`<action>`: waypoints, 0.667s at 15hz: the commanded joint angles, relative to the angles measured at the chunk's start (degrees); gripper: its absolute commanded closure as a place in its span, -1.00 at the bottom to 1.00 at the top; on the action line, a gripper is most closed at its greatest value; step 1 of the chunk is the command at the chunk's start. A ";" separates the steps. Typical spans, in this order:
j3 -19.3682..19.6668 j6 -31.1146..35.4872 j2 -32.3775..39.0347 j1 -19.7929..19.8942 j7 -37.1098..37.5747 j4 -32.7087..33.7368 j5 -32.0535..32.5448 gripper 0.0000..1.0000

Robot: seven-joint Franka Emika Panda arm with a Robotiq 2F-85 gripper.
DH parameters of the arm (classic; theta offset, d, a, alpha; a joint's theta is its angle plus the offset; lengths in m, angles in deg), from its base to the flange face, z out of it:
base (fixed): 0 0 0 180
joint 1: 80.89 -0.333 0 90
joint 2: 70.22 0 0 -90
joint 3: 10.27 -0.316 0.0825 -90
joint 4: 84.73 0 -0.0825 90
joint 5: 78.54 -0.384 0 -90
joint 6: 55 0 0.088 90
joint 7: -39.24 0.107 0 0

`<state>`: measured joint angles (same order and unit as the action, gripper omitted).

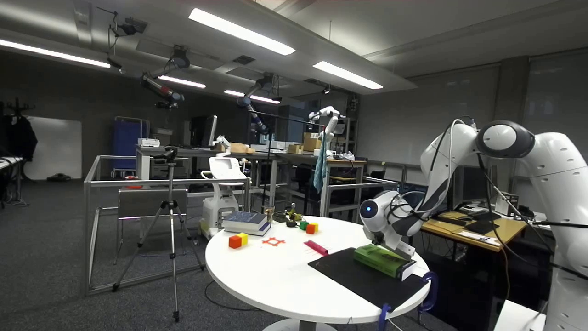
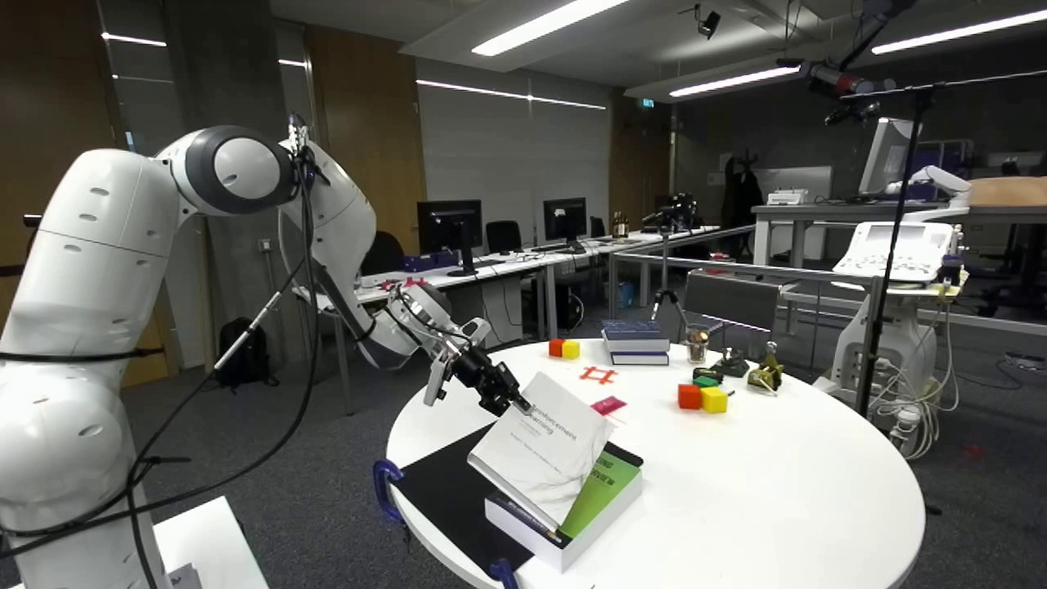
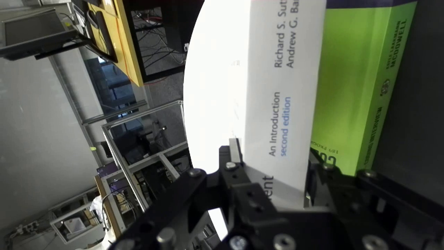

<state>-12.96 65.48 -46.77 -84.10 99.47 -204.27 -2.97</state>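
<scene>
My gripper (image 3: 274, 156) is shut on a thick white book (image 3: 281, 86), with a black finger on each side of its spine. In an exterior view the gripper (image 2: 514, 399) holds the white book (image 2: 540, 450) by its upper edge, tilted. Its lower part lies over a thick green book (image 2: 605, 484); whether they touch I cannot tell. The green book also shows in the wrist view (image 3: 350, 69) and in an exterior view (image 1: 379, 260), where the white book is mostly hidden. The green book lies partly on a black mat (image 2: 450, 483).
The round white table (image 2: 777, 491) bears stacked blue books (image 2: 636, 343), red-and-yellow blocks (image 2: 702, 398), more blocks (image 2: 564, 348), an orange hash-shaped piece (image 2: 598, 375), a pink piece (image 2: 608, 405) and a glass (image 2: 697, 343). Blue clamps (image 2: 386, 491) grip the mat side's edge.
</scene>
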 commanded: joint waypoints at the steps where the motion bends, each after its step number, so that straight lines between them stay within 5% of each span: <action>1: 1.13 0.36 -1.93 2.07 -4.47 1.60 -3.25 0.68; 10: 3.62 -3.49 5.75 2.00 -11.99 9.64 -8.60 0.68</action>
<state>-10.06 64.71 -43.44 -81.69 91.38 -199.61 -10.32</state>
